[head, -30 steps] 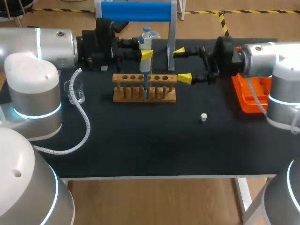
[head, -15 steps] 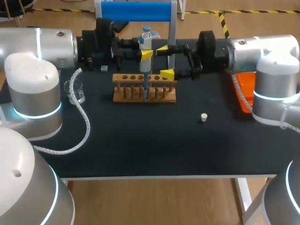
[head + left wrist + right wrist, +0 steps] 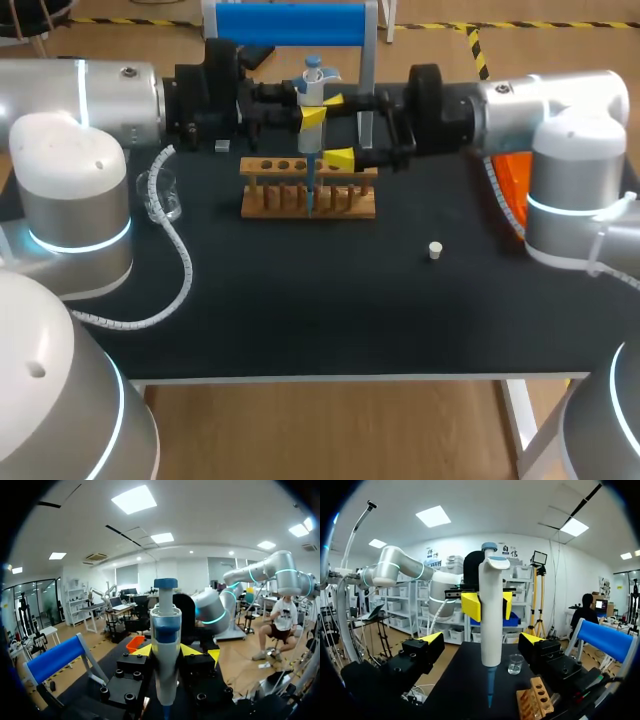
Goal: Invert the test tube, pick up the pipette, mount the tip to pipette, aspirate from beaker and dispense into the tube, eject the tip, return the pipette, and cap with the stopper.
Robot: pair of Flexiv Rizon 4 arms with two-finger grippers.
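Your left gripper (image 3: 310, 116) grips the upright pipette (image 3: 312, 85). It stands just ahead of your right gripper (image 3: 338, 130), whose fingers are spread.

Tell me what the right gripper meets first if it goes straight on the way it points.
Most likely the pipette: it stands upright in the left gripper, straight ahead of the right gripper and its open fingers.

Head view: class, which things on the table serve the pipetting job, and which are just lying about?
For the job:
pipette, with its blue tip
wooden rack
beaker
stopper
blue-barred stand

Lying about:
small pale block
orange tray, use unclear
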